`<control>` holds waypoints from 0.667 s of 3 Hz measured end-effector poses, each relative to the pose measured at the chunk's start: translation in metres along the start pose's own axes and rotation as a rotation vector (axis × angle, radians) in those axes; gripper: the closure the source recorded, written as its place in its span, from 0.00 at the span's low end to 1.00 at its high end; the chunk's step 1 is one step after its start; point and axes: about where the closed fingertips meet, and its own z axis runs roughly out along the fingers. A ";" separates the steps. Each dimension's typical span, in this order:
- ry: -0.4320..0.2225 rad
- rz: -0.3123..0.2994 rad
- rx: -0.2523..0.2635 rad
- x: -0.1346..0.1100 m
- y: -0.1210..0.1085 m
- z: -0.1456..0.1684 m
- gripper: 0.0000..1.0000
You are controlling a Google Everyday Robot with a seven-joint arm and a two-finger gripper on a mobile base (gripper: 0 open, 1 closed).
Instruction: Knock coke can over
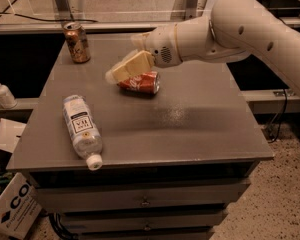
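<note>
Since the coke can (140, 82) lies on its side mid-table (205, 129), we judge it toppled | gripper (126, 70) hovers over its left end, grip state we cannot tell | we should lift straight clear, not nudging it toward the plastic bottle (82, 129).

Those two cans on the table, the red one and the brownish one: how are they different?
The coke can is red with white script, while the brown-gold can is brownish. The coke can lies on its side and the brown-gold can stands upright. The coke can is beside the robot's pincer, near the middle. The brown-gold can sits alone at the far left corner. Both are small drink cans on the grey table.
</note>
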 end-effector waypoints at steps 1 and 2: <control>0.000 -0.001 -0.002 0.000 0.000 0.001 0.00; 0.015 0.003 0.020 0.014 -0.003 -0.013 0.00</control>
